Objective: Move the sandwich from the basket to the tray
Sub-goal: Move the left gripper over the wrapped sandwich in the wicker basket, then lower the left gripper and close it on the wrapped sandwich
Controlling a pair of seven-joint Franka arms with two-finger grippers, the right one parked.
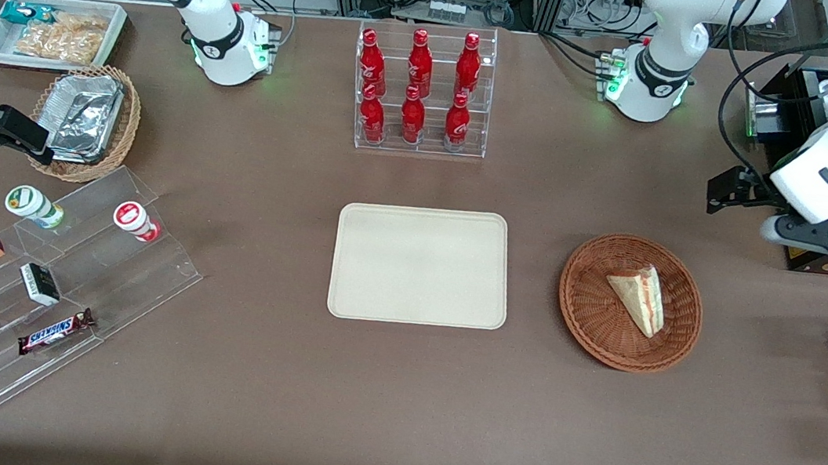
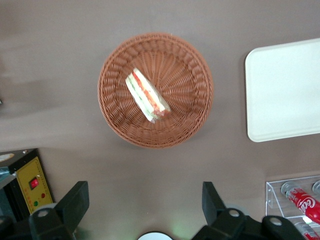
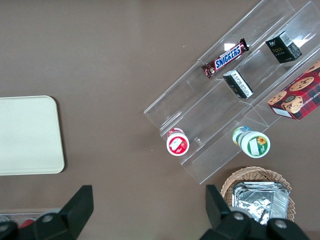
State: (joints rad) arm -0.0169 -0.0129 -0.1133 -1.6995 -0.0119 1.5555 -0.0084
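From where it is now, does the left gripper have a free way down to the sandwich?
Probably yes. The gripper is open and up off the table, the sandwich lies uncovered in the basket, and nothing stands between them.

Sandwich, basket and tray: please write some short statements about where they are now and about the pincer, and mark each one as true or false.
1. The sandwich lies in the basket. True.
2. The tray already holds a sandwich. False: its surface is bare.
3. The pincer is shut on the sandwich. False: it is open and holds nothing, hovering above the table, apart from the basket.
4. The basket stands beside the tray, toward the working arm's end of the table. True.
5. The bottle rack holds green bottles. False: the bottles are red.
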